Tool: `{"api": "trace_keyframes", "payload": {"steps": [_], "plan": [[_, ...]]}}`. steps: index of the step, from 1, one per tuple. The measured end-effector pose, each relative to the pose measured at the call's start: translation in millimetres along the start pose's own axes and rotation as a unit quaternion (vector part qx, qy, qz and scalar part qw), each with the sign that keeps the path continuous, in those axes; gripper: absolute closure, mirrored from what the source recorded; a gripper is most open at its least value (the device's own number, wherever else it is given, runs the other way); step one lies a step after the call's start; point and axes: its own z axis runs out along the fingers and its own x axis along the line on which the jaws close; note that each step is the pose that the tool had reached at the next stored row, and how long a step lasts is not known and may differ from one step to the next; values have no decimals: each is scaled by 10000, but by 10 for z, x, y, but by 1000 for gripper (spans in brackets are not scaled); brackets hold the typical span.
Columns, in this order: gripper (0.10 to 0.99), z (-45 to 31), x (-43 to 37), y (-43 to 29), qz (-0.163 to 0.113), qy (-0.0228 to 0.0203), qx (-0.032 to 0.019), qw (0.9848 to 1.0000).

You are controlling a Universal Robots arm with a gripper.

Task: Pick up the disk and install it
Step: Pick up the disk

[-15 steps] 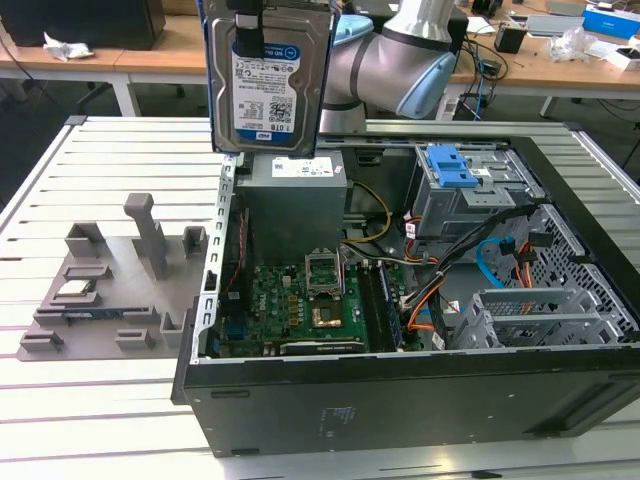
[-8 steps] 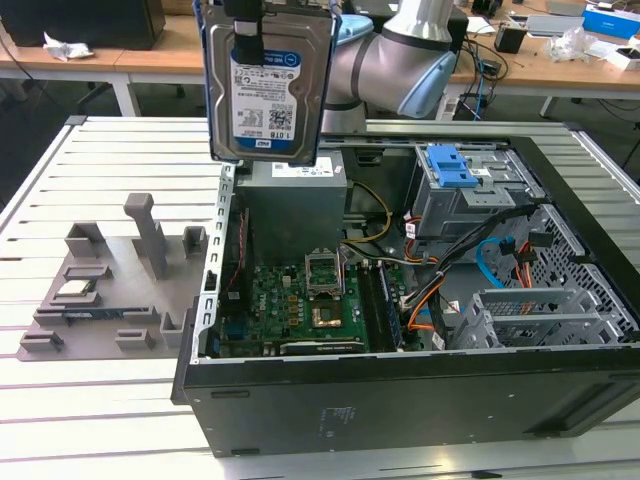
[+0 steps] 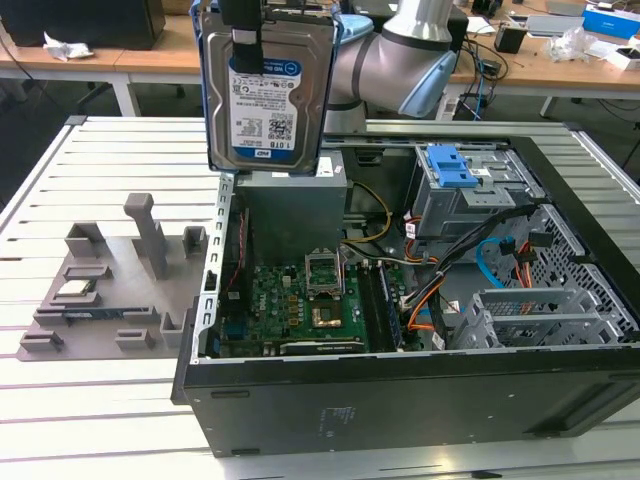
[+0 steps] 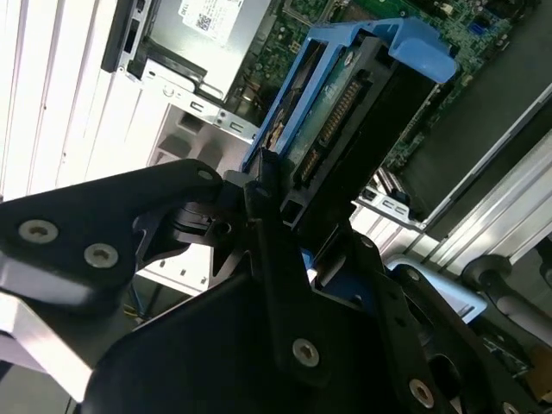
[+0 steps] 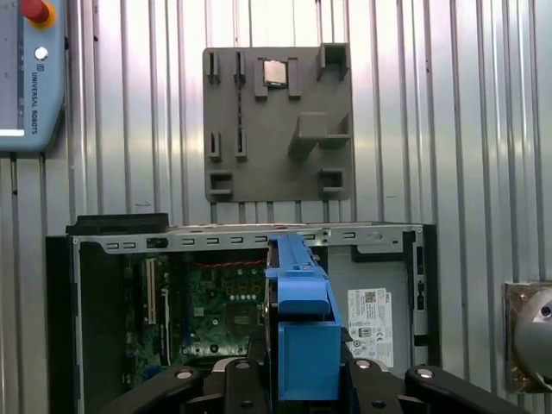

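Note:
The disk (image 3: 268, 85), a silver hard drive with a white and blue label and a blue frame, hangs upright in the air above the back wall of the open computer case (image 3: 400, 400). My gripper (image 3: 252, 20) is shut on its upper end, with a black finger lying over the label. In the first wrist view the disk's blue edge (image 5: 304, 319) stands between my gripper's (image 5: 306, 375) black fingers, above the case opening. In the second wrist view the disk's connector end (image 4: 345, 112) faces up toward the camera, and my gripper (image 4: 302, 228) clamps the disk.
Inside the case are a green motherboard (image 3: 300, 300), a grey metal box (image 3: 290, 205), a blue latch piece (image 3: 455, 165) on the drive bay, cables and a metal cage (image 3: 540, 315). A grey fixture plate (image 3: 110, 290) lies at the exterior view's left. A teach pendant (image 5: 30, 78) rests on the table.

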Motion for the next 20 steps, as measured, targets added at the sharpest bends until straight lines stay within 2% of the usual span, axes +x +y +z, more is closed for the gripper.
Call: {"api": "trace_keyframes", "payload": {"steps": [20], "plan": [[722,5,481,-17,0,0,0,10000]]}}
